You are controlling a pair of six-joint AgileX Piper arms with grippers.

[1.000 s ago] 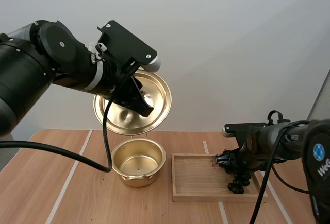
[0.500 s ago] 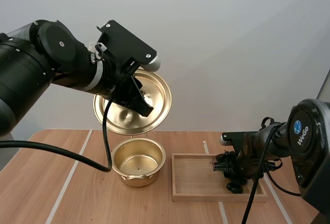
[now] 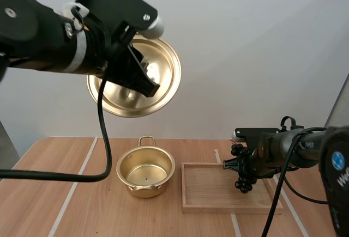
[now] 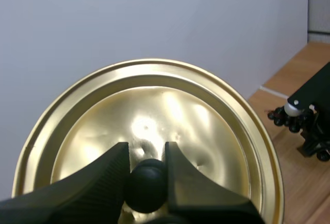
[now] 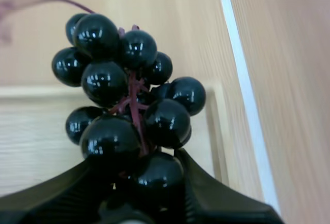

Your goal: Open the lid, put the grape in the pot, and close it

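Table [image 3: 49,193]: open pot [image 3: 145,170] beside tray [image 3: 207,187]; lid [image 3: 165,79] high, grapes [image 3: 243,182] above tray.

The pot [image 3: 145,172] sits on the desk [image 3: 65,193], near the middle. The tray [image 3: 207,188] lies flat on the desk at the pot's 3 o'clock, just beside it. The lid [image 3: 163,73] is up in the air, high above the pot and a little toward its 11 o'clock. It is tipped up on its edge. The left jaws pinch the lid's knob [image 4: 147,185], one on each side of it. The grapes [image 3: 242,177] hang over the tray, near its 3 o'clock end. The right jaws pinch the bunch between them. The grapes are well apart from the pot.
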